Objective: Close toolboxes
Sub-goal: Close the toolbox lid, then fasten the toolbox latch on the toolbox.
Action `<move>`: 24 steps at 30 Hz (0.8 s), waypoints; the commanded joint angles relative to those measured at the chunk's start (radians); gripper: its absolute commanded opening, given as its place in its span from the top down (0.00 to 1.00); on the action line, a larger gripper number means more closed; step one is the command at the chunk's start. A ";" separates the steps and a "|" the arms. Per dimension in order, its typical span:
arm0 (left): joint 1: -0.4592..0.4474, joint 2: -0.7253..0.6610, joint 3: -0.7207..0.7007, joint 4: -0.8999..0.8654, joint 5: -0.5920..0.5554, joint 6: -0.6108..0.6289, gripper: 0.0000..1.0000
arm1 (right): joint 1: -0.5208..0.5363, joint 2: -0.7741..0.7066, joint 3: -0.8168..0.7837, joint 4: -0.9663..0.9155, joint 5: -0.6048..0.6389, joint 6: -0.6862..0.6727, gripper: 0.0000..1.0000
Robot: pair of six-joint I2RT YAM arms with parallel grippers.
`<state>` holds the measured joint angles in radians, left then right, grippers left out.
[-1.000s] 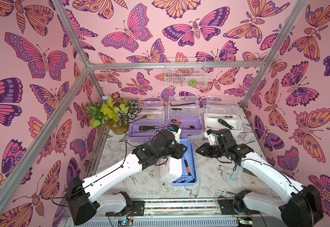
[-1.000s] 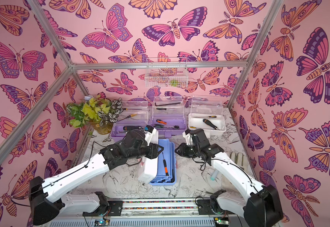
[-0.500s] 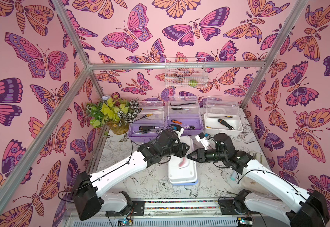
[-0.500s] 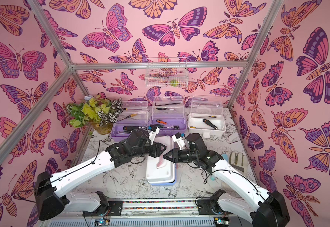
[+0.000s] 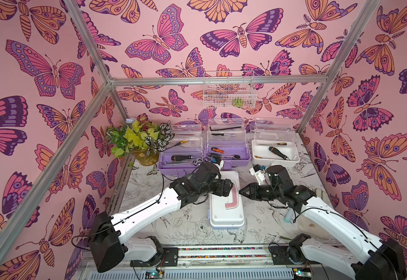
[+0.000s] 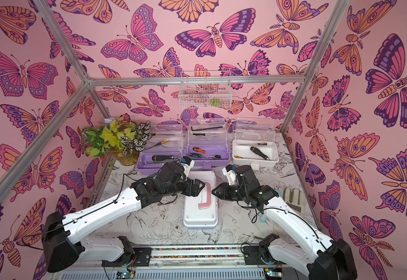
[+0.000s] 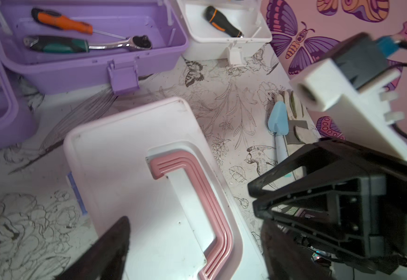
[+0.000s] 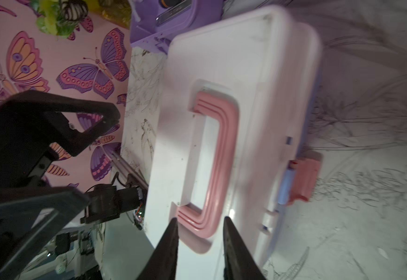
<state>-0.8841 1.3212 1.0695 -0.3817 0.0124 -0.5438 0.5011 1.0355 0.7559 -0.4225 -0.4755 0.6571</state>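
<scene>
Down went the white lid (image 5: 226,213) of the light-blue toolbox (image 8: 317,80) since a second earlier, when the left gripper (image 5: 231,188) had held it raised; it now lay flat on its base, with the pink handle (image 5: 232,198) folded into its recess. That left gripper had let go: its jaws stood wide apart above the lid near the handle, and the left wrist view showed nothing between its fingers (image 7: 110,249). The right gripper (image 5: 242,192) had drawn back to the lid's edge on its own side, tips pointing at the left gripper across the handle; its jaws were parted only narrowly and gripped nothing. A pink latch (image 8: 304,179) stuck out from the box's side wall on the right arm's side; whether it was snapped home could not be told. The closed box lay on the table (image 5: 173,225) between the two arms, nearer the robot's base than the other three. At the back stood a row of open boxes with clear lids upright: a lilac toolbox (image 5: 180,162) beside the potted plant (image 5: 139,140), a second lilac toolbox (image 5: 228,155) in the middle, and the white toolbox (image 5: 275,152) to the right, each with hand tools inside.
</scene>
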 commanded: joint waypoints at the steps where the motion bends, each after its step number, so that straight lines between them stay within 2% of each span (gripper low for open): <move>1: 0.001 0.057 -0.029 -0.071 -0.059 0.011 0.02 | -0.047 -0.005 0.029 -0.165 0.130 -0.063 0.66; 9: 0.000 0.155 0.014 -0.157 -0.094 0.034 0.02 | -0.106 -0.023 -0.014 -0.181 0.129 -0.080 0.67; 16: -0.003 0.204 0.054 -0.213 -0.098 0.051 0.02 | -0.116 0.004 -0.050 -0.138 0.102 -0.070 0.67; 19: -0.003 0.221 0.083 -0.268 -0.138 0.069 0.02 | -0.116 0.031 -0.052 -0.134 0.093 -0.077 0.67; 24: 0.031 0.205 0.056 -0.291 -0.164 0.056 0.02 | -0.116 0.064 -0.090 -0.052 -0.003 -0.066 0.66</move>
<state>-0.8806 1.5276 1.1481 -0.5728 -0.0891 -0.5018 0.3923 1.0847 0.6918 -0.5297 -0.4091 0.5980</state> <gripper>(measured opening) 0.979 0.335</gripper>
